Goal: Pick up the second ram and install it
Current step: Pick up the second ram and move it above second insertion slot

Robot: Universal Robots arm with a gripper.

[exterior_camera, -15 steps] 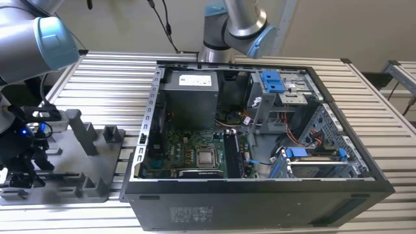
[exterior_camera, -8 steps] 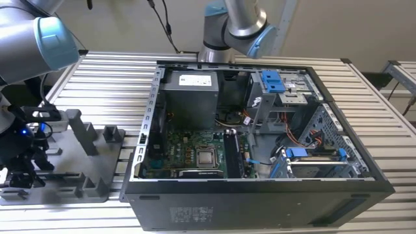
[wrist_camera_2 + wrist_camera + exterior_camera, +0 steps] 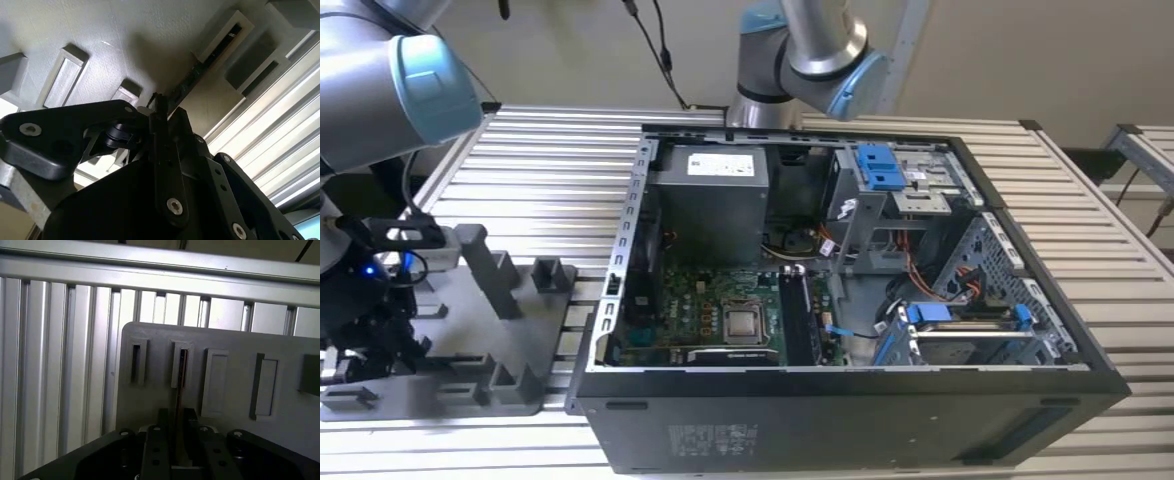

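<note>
The second ram (image 3: 182, 371) is a thin dark strip seen edge-on, standing in a slot of the grey fixture tray (image 3: 235, 340). It runs from that slot down between my black fingers. My gripper (image 3: 176, 416) is closing on the ram's near end. In the second wrist view the ram (image 3: 196, 74) stretches from the gripper (image 3: 159, 107) to a long slot in the tray (image 3: 100, 30). In the exterior view my gripper (image 3: 367, 335) hangs low over the tray (image 3: 494, 375) at the exterior view's left.
An open computer case (image 3: 627, 260) stands in the middle of the slatted metal table (image 3: 547, 160), its motherboard (image 3: 720, 310) facing up. Blue drive-bay clips (image 3: 881, 165) sit at its back. A second arm (image 3: 801, 50) rises behind the case. An empty slot (image 3: 136, 362) lies beside the ram.
</note>
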